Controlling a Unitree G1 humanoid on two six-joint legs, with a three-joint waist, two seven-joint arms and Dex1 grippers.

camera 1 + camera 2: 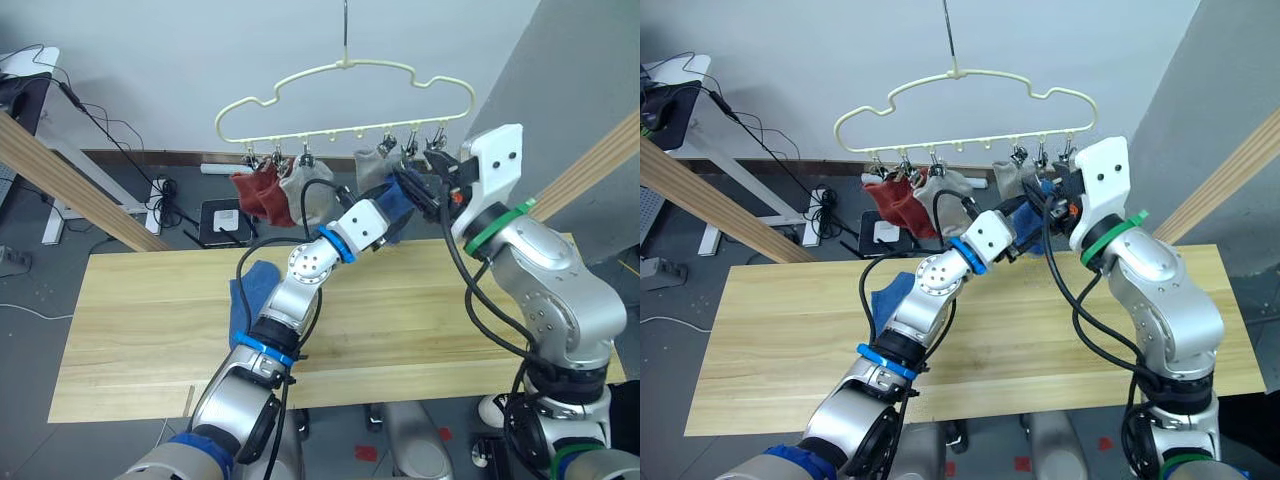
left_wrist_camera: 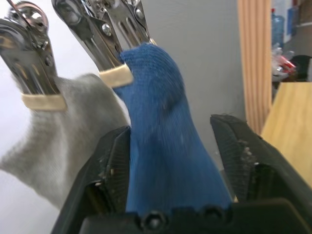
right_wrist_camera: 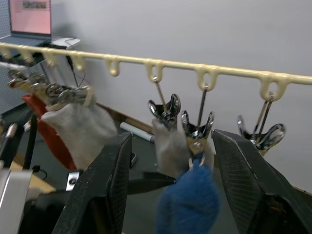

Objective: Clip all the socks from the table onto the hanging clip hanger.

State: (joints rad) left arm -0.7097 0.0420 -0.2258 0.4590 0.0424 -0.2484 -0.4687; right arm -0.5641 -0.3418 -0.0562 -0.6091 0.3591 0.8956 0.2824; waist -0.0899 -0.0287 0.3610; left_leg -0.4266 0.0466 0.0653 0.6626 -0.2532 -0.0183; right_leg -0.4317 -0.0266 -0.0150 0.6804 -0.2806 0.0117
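Observation:
The pale yellow clip hanger (image 1: 345,90) hangs over the far edge of the table (image 1: 420,320). At its left end a red sock (image 1: 258,195) and a grey sock (image 1: 305,192) hang from clips. Toward the right a second grey sock (image 3: 168,146) hangs beside a blue sock (image 2: 161,126), whose top is pinched in a metal clip (image 3: 195,131). My left gripper (image 2: 170,146) is open with that blue sock loose between its fingers. My right gripper (image 3: 173,161) is open, one finger on each side of the same clip. Another blue sock (image 1: 245,295) lies on the table under my left arm.
Slanted flat wooden boards (image 1: 70,180) (image 1: 590,165) rise at both sides behind the table. On the floor beyond lie cables, a power strip (image 1: 160,195) and a black box (image 1: 220,220). A desk (image 1: 30,90) stands far left.

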